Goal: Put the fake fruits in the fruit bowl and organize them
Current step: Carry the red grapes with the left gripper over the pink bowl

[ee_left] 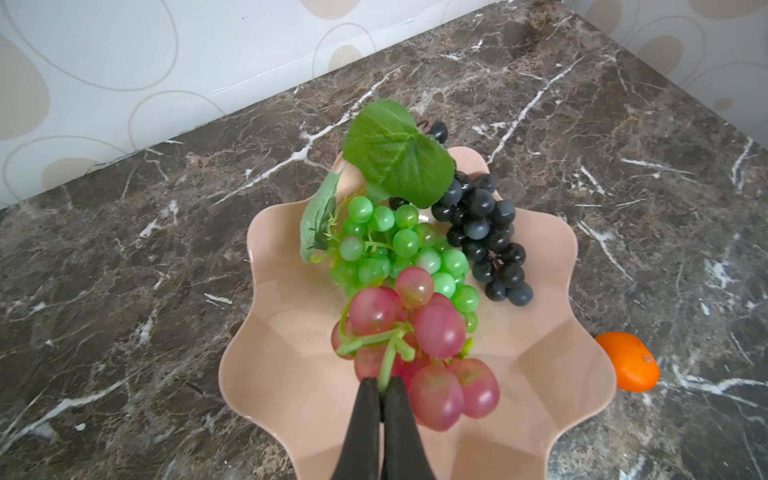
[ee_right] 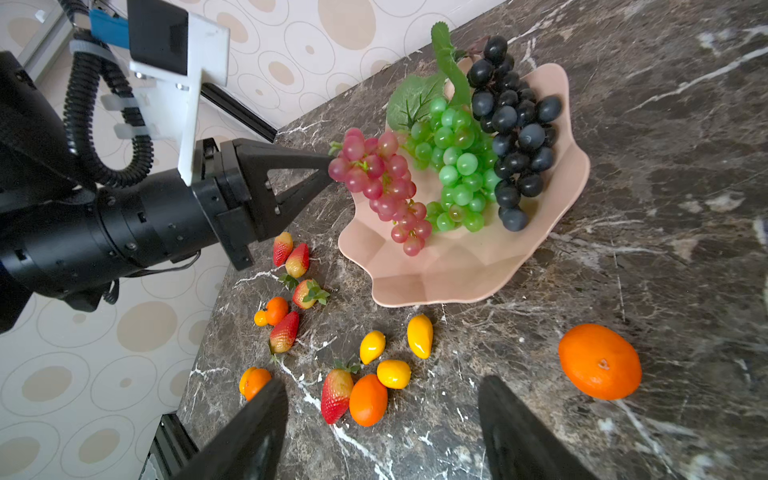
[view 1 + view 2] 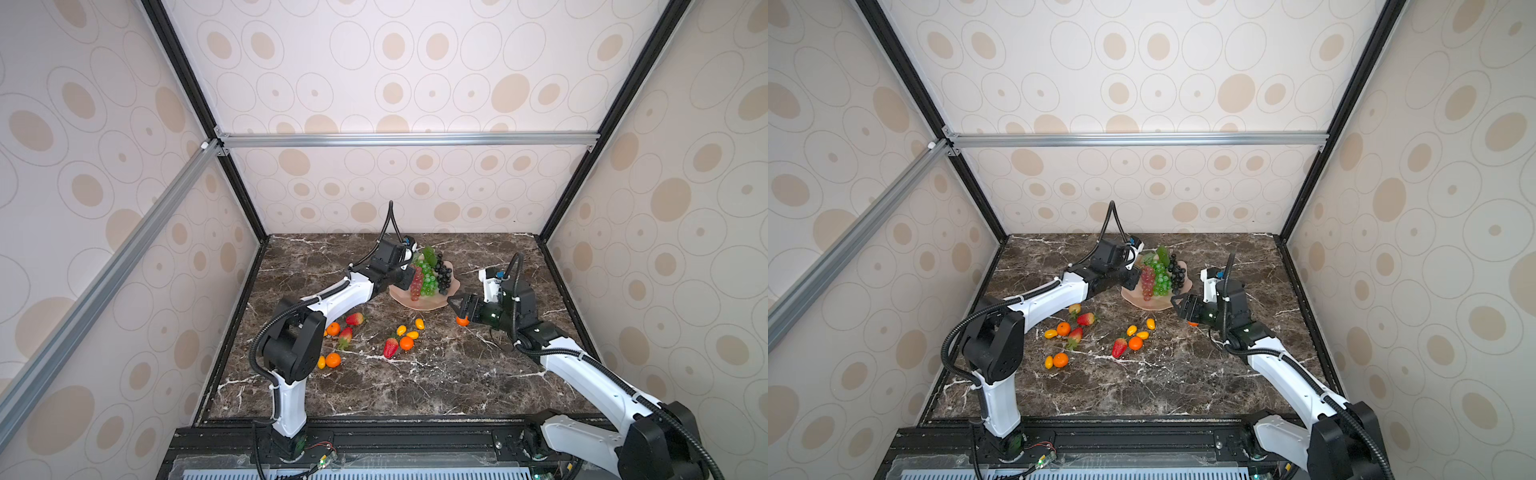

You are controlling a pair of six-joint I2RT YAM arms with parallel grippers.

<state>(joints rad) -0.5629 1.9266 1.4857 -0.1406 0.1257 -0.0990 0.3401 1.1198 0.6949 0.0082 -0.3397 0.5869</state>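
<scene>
the left gripper (image 1: 382,384) is pinching the green stem of the red grape bunch (image 1: 415,345) between pressed-together jaws, over the fruit bowl (image 1: 282,374), beside the green grape bunch (image 1: 399,245). the right gripper (image 2: 382,384) is hovering over the counter (image 2: 685,208), jaws spread, empty. risk: the thin stem is giving little purchase; a slip could be dropping the bunch across the bowl's rim. the bunch's long axis is running from the stem at the jaws down to its tip, pointing into the bowl.
</scene>
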